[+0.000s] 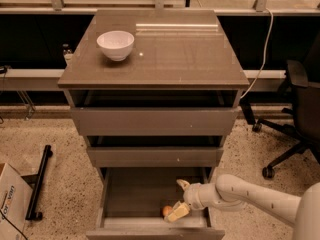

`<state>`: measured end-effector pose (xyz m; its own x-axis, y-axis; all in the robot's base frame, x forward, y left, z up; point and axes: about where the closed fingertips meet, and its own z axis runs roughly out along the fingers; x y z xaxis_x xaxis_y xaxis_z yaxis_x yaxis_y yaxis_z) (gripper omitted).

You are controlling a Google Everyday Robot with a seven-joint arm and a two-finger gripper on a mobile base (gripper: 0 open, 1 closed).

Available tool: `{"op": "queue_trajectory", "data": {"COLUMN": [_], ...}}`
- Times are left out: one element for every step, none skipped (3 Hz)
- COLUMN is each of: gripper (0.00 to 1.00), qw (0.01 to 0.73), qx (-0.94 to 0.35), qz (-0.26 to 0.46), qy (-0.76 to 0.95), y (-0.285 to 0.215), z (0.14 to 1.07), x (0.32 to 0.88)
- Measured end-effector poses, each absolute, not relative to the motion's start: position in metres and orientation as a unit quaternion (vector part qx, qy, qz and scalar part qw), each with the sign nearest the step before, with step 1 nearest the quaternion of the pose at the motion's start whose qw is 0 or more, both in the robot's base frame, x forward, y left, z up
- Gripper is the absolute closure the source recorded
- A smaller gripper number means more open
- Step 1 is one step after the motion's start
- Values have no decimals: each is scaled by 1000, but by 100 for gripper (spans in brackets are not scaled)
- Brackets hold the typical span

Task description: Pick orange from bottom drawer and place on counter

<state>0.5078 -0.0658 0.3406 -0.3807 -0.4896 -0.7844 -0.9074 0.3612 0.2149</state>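
At the bottom of the frame the drawer (134, 193) stands pulled out, and the gripper (180, 199) reaches into its right half from the lower right, fingers spread wide and holding nothing. The orange (166, 210) lies on the drawer floor near the front, just left of the lower finger. Farther back, at upper centre, the counter (170, 54) carries a white bowl (115, 44) near the middle of its left side.

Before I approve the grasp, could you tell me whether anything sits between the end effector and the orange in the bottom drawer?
Nothing visible does. The end effector is inside the bottom drawer, open, with the orange right beside its lower finger.
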Motion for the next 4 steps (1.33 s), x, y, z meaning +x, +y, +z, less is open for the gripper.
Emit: {"op": "queue_trajectory", "data": {"gripper": [0,0,0,0], "qw": [311,325,334,340], "qx": [-459,-452,-437,-421], "qz": [336,319,315,317], "qy": [762,767,773,779], "y": [-49,-42,-41,-45], "z": [308,277,249,224], "x": [522,537,550,556]}}
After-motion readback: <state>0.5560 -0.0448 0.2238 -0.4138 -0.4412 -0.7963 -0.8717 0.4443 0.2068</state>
